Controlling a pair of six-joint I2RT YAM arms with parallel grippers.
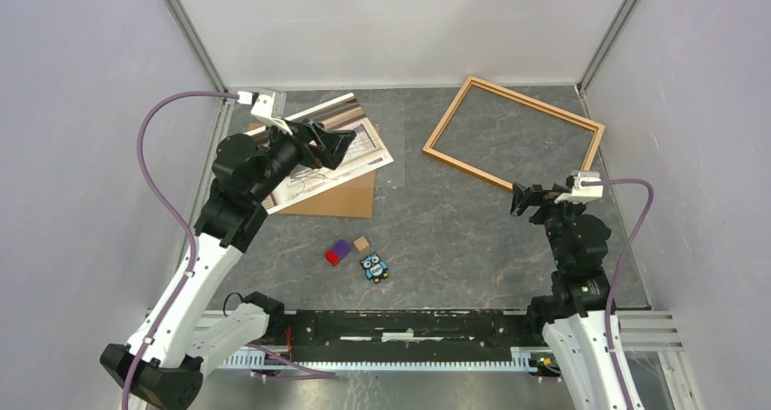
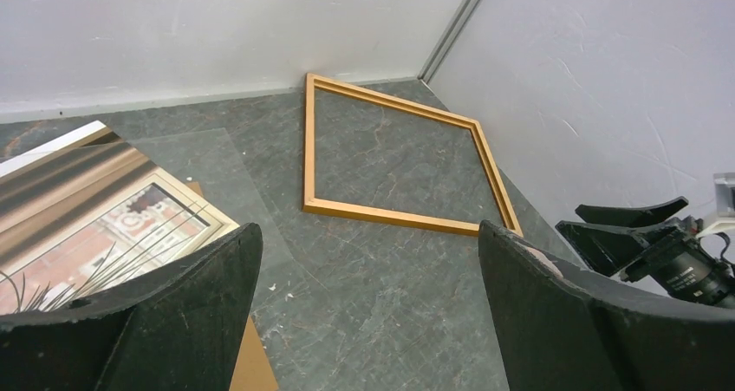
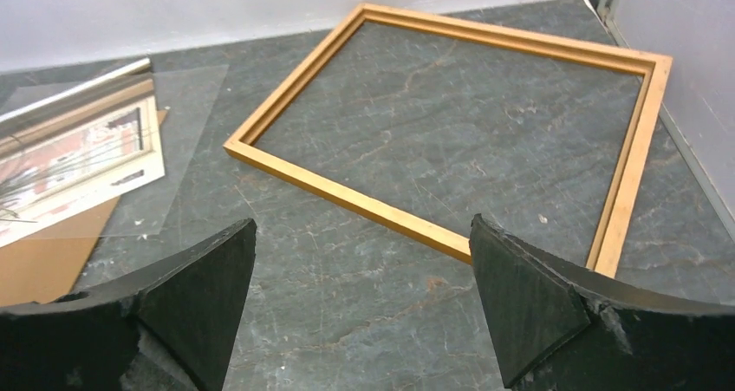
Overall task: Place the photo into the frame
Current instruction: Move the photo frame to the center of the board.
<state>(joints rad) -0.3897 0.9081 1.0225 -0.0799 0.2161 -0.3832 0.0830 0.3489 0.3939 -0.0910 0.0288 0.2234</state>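
The photo [image 1: 364, 146], a window scene with a spiky plant, lies at the back left on a brown board, partly under a clear sheet. My left gripper [image 1: 338, 148] hovers above it, open and empty. In the left wrist view the photo [image 2: 95, 209] is at the left, beside the left finger of that gripper [image 2: 368, 231]. The frame [image 1: 468, 170], thin orange wood, lies flat and empty at the back right. My right gripper [image 1: 520, 199] hangs open just in front of its near edge. The right wrist view has the frame [image 3: 364, 198] beyond the spread fingers of the gripper [image 3: 362, 222].
A brown cardboard board [image 1: 341, 199] sticks out under the photo, and a clear sheet [image 1: 386, 128] lies over its right part. A red-purple block [image 1: 338, 252], a tan cube [image 1: 362, 243] and an owl figure [image 1: 374, 267] sit at the front, left of the middle. Walls close the back and sides.
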